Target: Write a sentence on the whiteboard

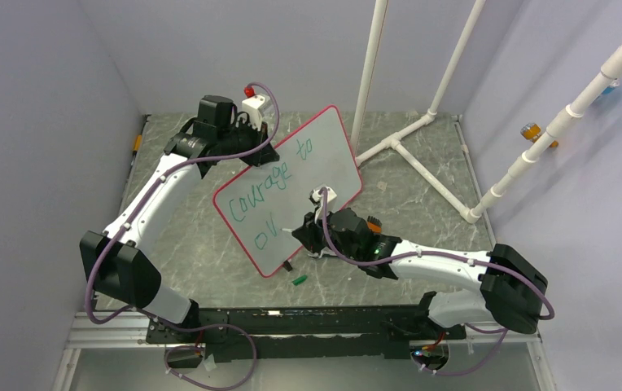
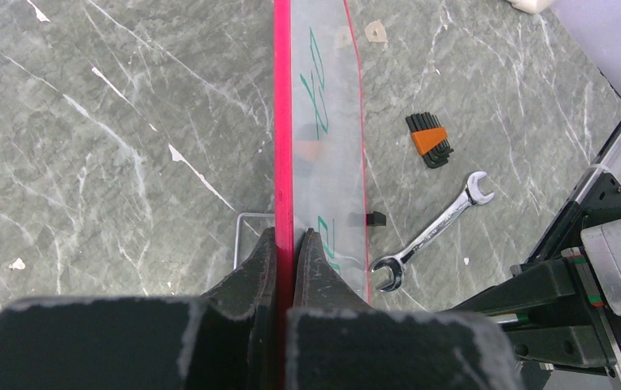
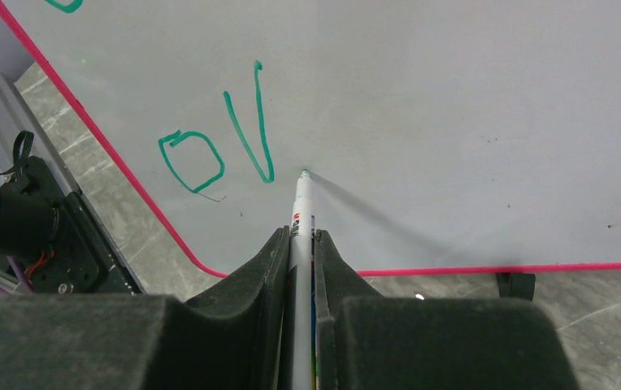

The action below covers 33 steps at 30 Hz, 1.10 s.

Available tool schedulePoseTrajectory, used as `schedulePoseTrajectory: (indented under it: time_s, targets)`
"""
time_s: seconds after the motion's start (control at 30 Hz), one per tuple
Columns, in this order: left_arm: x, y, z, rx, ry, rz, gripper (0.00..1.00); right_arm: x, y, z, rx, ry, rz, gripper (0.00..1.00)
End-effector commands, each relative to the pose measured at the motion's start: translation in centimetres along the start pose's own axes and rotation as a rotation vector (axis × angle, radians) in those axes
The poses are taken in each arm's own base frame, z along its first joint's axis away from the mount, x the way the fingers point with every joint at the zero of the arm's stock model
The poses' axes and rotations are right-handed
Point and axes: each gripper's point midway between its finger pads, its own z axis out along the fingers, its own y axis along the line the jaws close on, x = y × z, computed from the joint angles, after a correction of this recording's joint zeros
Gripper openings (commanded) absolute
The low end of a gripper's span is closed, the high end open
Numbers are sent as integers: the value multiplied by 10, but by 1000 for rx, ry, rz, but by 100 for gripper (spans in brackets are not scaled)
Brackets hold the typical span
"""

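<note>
Left claw [image 2: 287, 237] clamped on board [image 2: 327, 162] rim, holding it tilted over counter [image 2: 112, 146]. Right claw [image 3: 301, 237] clamped on marker [image 3: 302, 199]. Tip just right of "ov" ending sentence [image 3: 246, 134], at board face, contact unclear. Next letter lies rightward.

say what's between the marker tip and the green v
Only bare red-rimmed white whiteboard lies between the white marker's tip and the green handwritten v, per the right wrist view.

We've got bare whiteboard [image 3: 470, 122] right of the green lettering [image 3: 246, 134] and open table [image 2: 88, 162] along one side — but a wrench [image 2: 431, 232] and hex keys [image 2: 430, 140] lie near the board, pipe frame [image 1: 391, 144] standing by its far corner.
</note>
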Motion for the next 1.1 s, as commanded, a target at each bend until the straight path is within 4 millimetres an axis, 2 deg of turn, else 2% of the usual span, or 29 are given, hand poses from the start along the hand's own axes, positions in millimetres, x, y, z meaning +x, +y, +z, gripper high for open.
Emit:
schedulePoseTrajectory:
  time_s: [0.0,0.27,0.63,0.9,1.07]
  targets:
    - [26,33,0,-153,93,93,0,-23,4,6,-13,-77,21,0]
    - [25,33,0,-154,92,94,0,-27,-5,4,19,-85,24,0]
    - [26,33,0,-155,96,95,0,-44,-12,1,57,-111,19,0]
    - [26,33,0,-155,94,95,0,-58,-7,-2,43,-130,13,0]
    - [25,33,0,-155,95,95,0,-57,2,0,1,-122,6,0]
